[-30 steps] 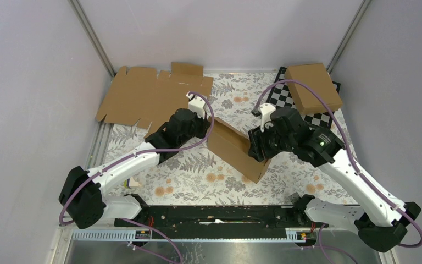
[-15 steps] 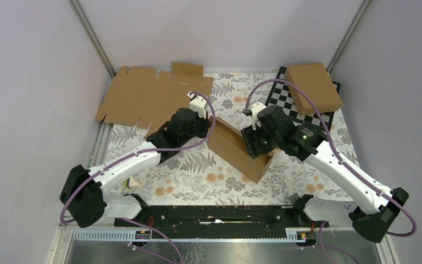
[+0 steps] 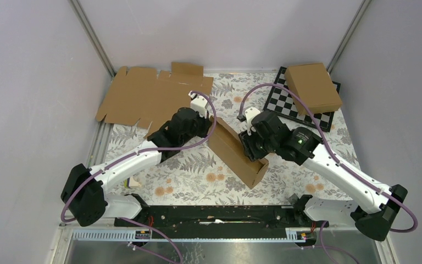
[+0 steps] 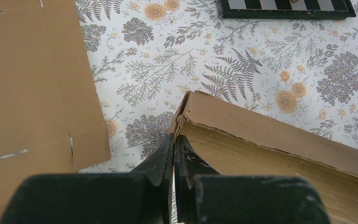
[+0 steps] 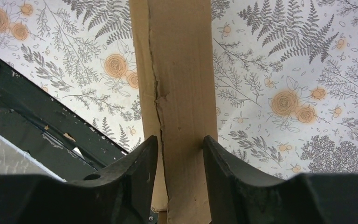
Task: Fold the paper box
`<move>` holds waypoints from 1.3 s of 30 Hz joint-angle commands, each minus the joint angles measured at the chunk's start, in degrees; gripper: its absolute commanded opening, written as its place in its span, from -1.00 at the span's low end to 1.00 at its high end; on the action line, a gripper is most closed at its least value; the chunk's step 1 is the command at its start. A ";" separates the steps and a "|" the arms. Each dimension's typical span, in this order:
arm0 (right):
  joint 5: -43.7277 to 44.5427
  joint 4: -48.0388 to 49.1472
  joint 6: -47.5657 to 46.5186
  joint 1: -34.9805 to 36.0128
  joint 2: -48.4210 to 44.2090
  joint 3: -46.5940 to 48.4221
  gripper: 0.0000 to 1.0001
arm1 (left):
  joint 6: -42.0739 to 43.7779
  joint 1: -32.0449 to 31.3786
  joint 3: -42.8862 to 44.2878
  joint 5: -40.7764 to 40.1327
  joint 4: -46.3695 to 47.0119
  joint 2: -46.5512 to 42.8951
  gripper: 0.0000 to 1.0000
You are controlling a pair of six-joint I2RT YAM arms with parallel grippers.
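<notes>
The paper box [image 3: 236, 151] is a brown cardboard mailer standing tilted on its long edge on the floral cloth at mid-table. My left gripper [image 3: 207, 122] is shut on the box's far-left corner; in the left wrist view the fingertips [image 4: 174, 140] pinch a thin cardboard edge where the box [image 4: 270, 140] begins. My right gripper [image 3: 251, 149] straddles the box's narrow side near its middle. In the right wrist view both fingers [image 5: 180, 142] are open around the cardboard strip [image 5: 182, 70], which has a ragged crease.
A wide flat cardboard sheet [image 3: 148, 99] lies at the back left, close to my left gripper [image 4: 23, 84]. Another brown box [image 3: 313, 87] sits on the chessboard [image 3: 286, 104] at the back right. The black base rail [image 3: 214, 214] runs along the near edge.
My right gripper has come down a little at the box and now straddles its side. The box's near end has shifted slightly left. The left arm has hardly moved.
</notes>
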 commanded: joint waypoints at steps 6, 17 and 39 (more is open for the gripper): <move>3.41 1.06 -0.49 4.71 0.88 0.97 0.40 | -0.49 -0.69 0.03 -0.07 -3.70 1.04 -1.00; 24.66 -6.73 1.17 16.90 8.04 4.01 0.95 | -0.93 -0.75 -0.46 -1.01 -3.55 0.95 -1.00; 33.48 -6.34 3.88 21.65 9.23 -2.20 0.32 | -6.83 -0.72 -3.37 -4.82 -9.83 -8.51 -0.12</move>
